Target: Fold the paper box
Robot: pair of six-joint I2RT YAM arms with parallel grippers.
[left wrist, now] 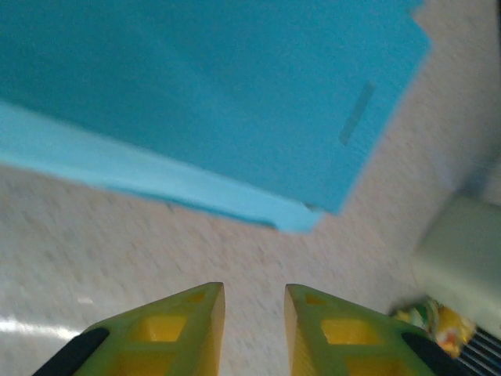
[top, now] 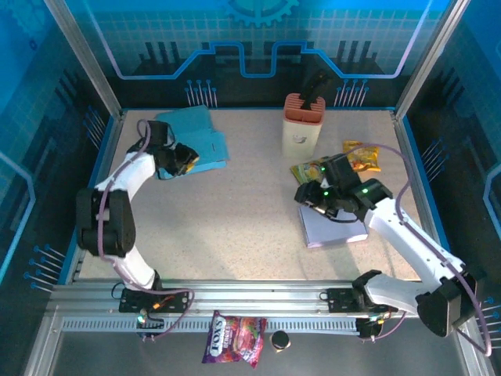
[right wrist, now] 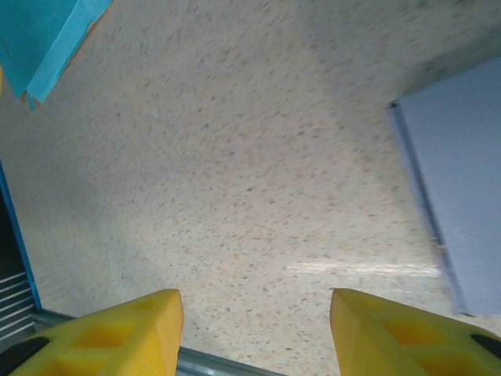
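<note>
The flat teal paper box sheet (top: 196,133) (left wrist: 219,102) lay near the far left corner of the speckled table (top: 250,204). The left gripper (top: 186,159) (left wrist: 254,294) hovered just beside the sheet's near edge, jaws narrowly apart and empty. Toward the right edge, the right gripper (top: 304,196) (right wrist: 254,301) hung wide apart and empty beside a closed lavender box.

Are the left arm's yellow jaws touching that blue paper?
Apart. The left wrist view shows bare table between the left jaws and the blue paper.
</note>
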